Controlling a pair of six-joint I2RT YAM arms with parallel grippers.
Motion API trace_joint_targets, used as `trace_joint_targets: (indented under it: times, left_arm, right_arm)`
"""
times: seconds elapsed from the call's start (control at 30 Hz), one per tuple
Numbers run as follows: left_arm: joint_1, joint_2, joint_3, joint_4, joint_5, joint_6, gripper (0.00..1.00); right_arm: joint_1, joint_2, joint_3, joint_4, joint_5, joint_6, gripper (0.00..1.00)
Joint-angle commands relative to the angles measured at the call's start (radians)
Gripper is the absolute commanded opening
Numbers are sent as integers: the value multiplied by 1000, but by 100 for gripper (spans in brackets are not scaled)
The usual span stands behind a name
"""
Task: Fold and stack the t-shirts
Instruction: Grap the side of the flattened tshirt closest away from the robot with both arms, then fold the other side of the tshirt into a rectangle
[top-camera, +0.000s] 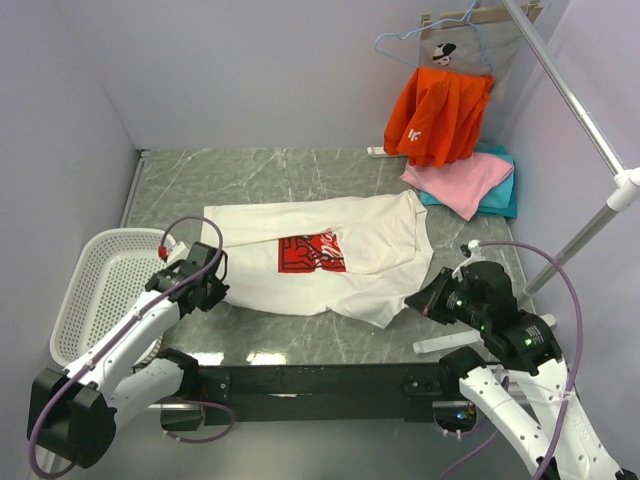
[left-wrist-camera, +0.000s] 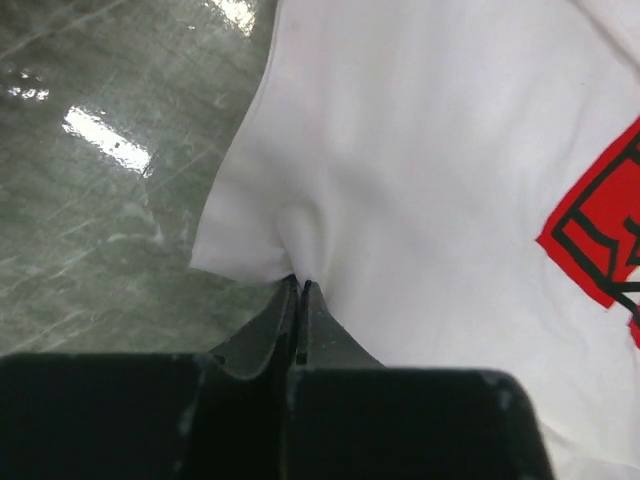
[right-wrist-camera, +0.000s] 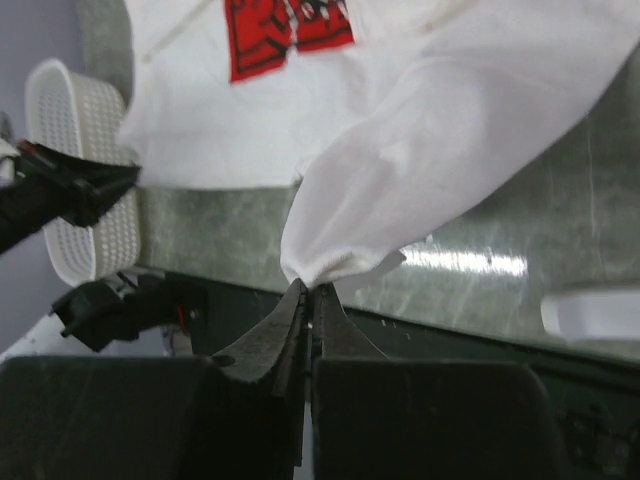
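**Top view.** White t-shirt (top-camera: 300, 265) lies spread on the surface (top-camera: 300, 170), red print up. Pink t-shirt (top-camera: 462, 182) lies on teal t-shirt (top-camera: 503, 196), beyond the white shirt's collar end. Left claw (top-camera: 215, 285) is at its hem corner, right claw (top-camera: 420, 303) at its near sleeve.

**Left wrist view.** Claw pressed together, pinching the white shirt's edge.

**Right wrist view.** Claw pinching the sleeve tip, raised.

**Step, judged.** First fold of the white shirt. The next move calls for carrying both pinches evenly across it.
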Motion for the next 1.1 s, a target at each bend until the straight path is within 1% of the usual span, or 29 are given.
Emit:
trace_joint_targets:
  times: [0.0,0.1,0.13,0.2,0.3,0.43,0.53,0.6,0.63,0.73,0.93,1.07]
  left_arm:
    - [-6,-63,100,-119,-7,-17,1]
    - [-6,-90,123,-154,-39,-31,1]
    - [-6,-90,137,-165,-55,-36,1]
    - [-6,-89,148,-154,-81,-25,1]
    - [-6,-46,134,-133,-61,-5,1]
    - [-6,16,94,-74,-61,3,1]
    - [-4,46,97,-15,-81,10,1]
    - [-3,86,114,1,-110,21,1]
    - [-3,118,131,7,-121,24,1]
    - [2,187,161,22,-148,43,1]
    - [36,285,180,64,-150,66,1]
    - [79,318,180,96,-136,93,1]
  right_arm:
    - [0,-16,31,-184,-64,26,0]
    - [0,-30,-5,-178,-119,35,0]
    - [2,-18,-25,-176,-156,11,0]
    - [2,-1,-30,-184,-113,26,0]
    - [0,-28,-38,-109,-58,78,0]
    - [2,-12,-61,63,52,109,0]
    - [-1,57,-91,158,140,80,0]
    - [-1,103,-93,210,155,45,0]
    - [-3,151,-91,241,155,32,0]
    - [-3,249,-55,284,224,-14,0]
    - [-29,398,24,331,348,-84,0]
    - [-82,475,47,391,303,-132,0]
